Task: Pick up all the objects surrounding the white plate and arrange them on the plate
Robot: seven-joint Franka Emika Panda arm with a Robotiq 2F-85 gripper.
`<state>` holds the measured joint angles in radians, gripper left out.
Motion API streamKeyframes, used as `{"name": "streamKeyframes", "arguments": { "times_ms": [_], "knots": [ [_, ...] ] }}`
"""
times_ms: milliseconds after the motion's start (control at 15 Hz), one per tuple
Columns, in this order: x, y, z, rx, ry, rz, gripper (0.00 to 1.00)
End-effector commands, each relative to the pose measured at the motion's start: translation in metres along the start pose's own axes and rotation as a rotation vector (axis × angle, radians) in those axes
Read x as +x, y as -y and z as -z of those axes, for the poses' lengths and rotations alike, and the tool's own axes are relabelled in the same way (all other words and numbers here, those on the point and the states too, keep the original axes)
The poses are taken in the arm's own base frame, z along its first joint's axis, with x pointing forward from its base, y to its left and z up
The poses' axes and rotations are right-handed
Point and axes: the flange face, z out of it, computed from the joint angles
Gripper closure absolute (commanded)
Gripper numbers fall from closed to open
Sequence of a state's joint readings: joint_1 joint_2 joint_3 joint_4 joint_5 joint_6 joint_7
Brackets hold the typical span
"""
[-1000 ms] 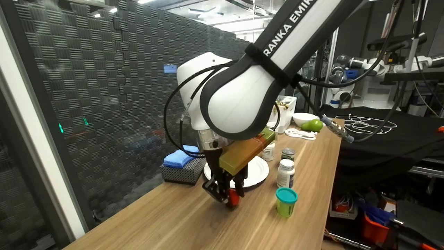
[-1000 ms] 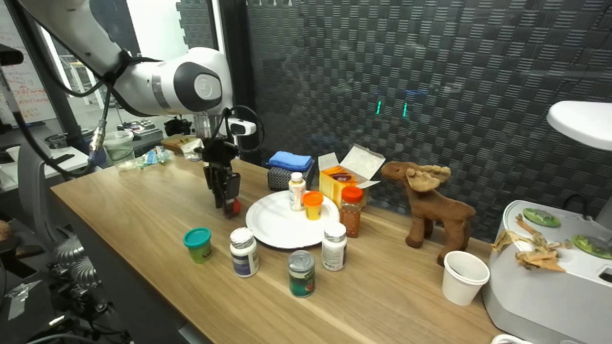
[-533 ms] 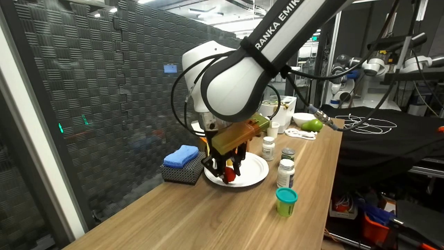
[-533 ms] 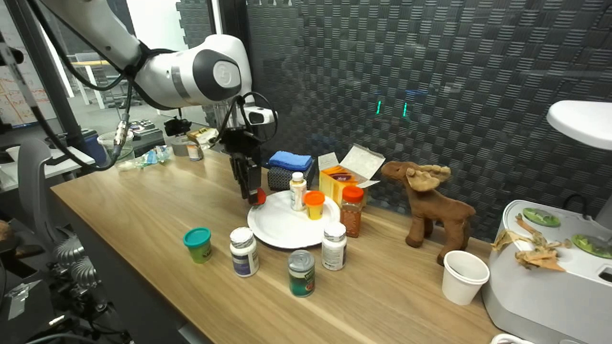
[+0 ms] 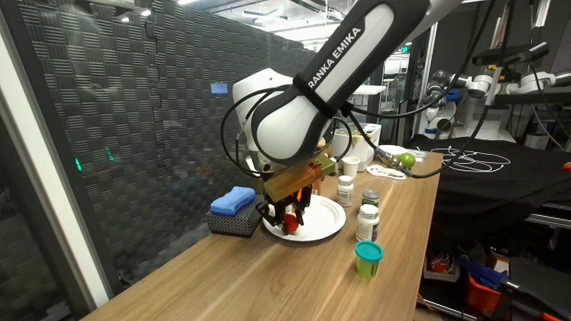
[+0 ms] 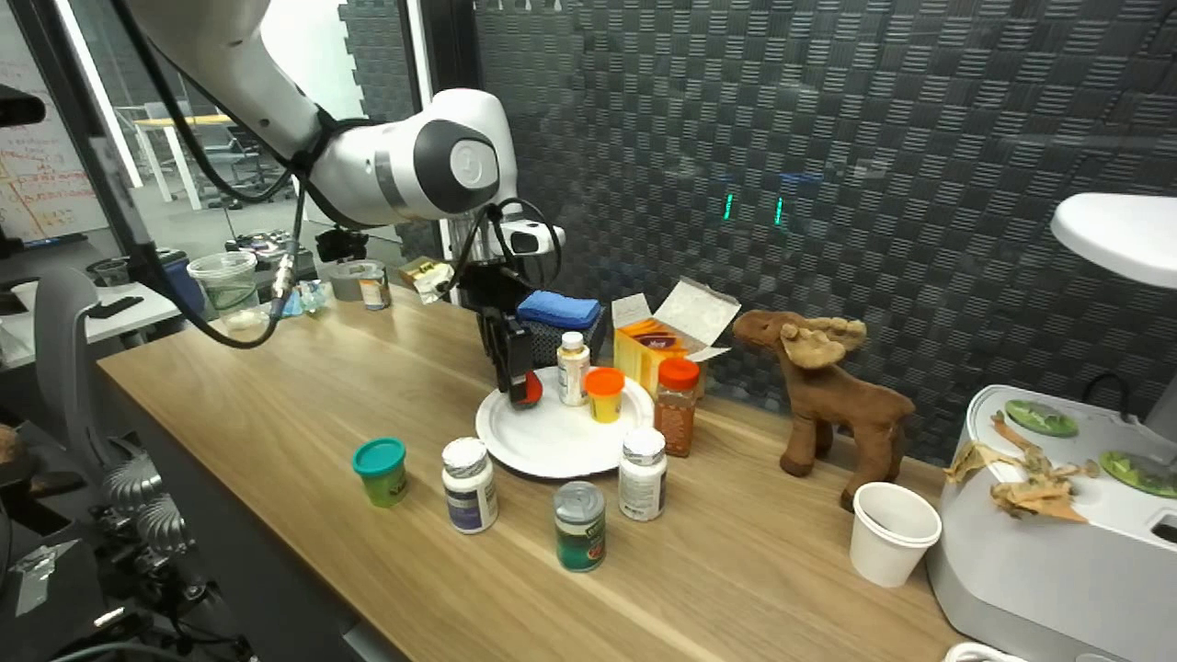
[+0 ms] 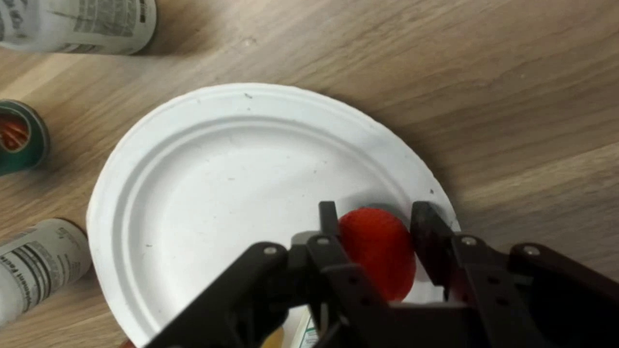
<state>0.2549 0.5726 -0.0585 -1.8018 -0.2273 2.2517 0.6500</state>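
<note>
1. fingers point(image 7: 430, 239) partly closed, clamped either side of a round red thing point(image 7: 379, 251) over the white plate point(image 7: 232, 183), can't tell if it's touching down
2. done so far: slim bottle point(image 6: 573, 372) and yellow tub point(image 6: 604, 405) standing on the plate
3. left on the counter point(image 6: 276, 386) around it: teal-lidded tub point(image 6: 382, 473), two white bottles point(image 6: 470, 487), can point(image 6: 580, 531), spice jar point(image 6: 676, 414). under halfway imo
</note>
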Motion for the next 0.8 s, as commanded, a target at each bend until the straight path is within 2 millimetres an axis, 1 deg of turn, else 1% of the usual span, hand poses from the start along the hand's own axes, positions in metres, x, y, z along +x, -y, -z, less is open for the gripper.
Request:
{"name": "streamKeyframes", "arguments": {
  "times_ms": [0,133,467,533,600,667,733],
  "knots": [
    [0.014,0.008,-0.002,-0.015,-0.019,-0.019,0.83],
    [0.012,0.011,-0.003,-0.007,-0.012,-0.01,0.83],
    [0.0,0.018,-0.008,0.009,0.009,0.015,0.83],
    [-0.001,0.018,-0.008,0.008,0.009,0.012,0.76],
    [-0.002,0.018,-0.006,0.007,0.004,0.015,0.33],
    [-0.003,0.017,-0.002,0.003,-0.009,0.01,0.31],
    [-0.004,0.017,0.002,0.001,-0.021,0.008,0.26]
  ]
}}
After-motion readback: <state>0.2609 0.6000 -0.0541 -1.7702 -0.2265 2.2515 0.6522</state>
